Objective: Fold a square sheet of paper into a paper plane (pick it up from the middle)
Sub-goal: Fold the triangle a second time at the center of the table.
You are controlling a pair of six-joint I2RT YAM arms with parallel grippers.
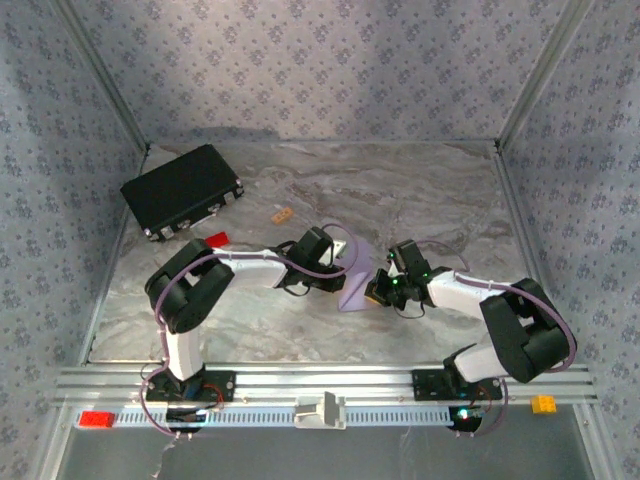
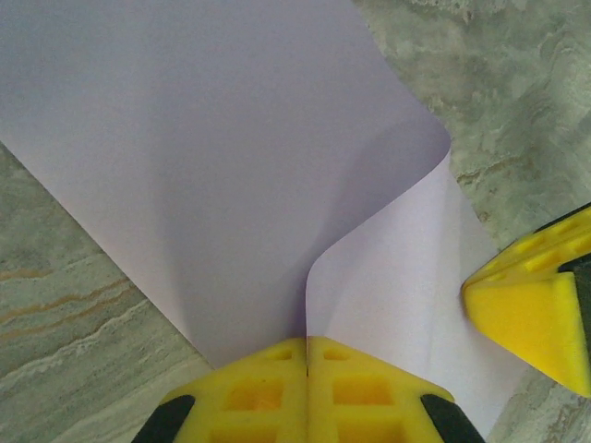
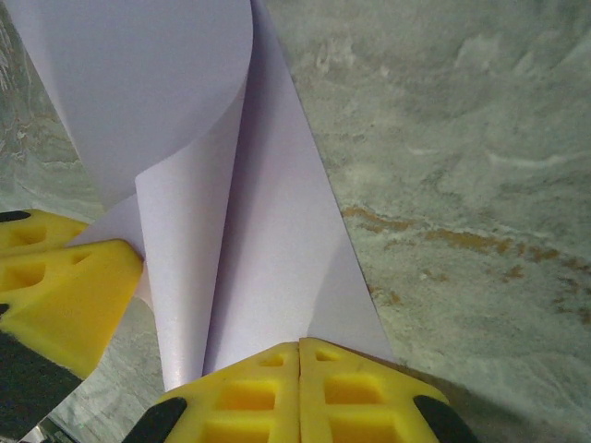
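Yellow jaws of the left gripper [image 2: 307,351] are pressed together at the bottom centre of the left wrist view, pinching the square sheet of paper [image 2: 212,157] where two layers meet. From that pinch the lilac sheet fans toward the top of the frame. At centre right, one layer rolls over the other in a soft, uncreased curl.

The right gripper [image 3: 299,355] is likewise clamped on the sheet, at the bottom centre of its own wrist view, where a curled flap and the flatter layer beneath converge. The paper rises from there to the upper left.

In the overhead view both claws meet just right of the frame's centre, with the sheet between them over the marbled table [image 1: 420,200]. Well apart, toward the upper left, lie a black case [image 1: 183,190], a small red block [image 1: 216,239] and a tan block [image 1: 281,214].

By my reading this is an early fold: the sheet is bent over, but no crease is pressed and nothing dart-shaped exists. The next move calls for lining the loose edges up flush. After that the curl needs flattening against the table, without either pinch slipping or the thin paper buckling.
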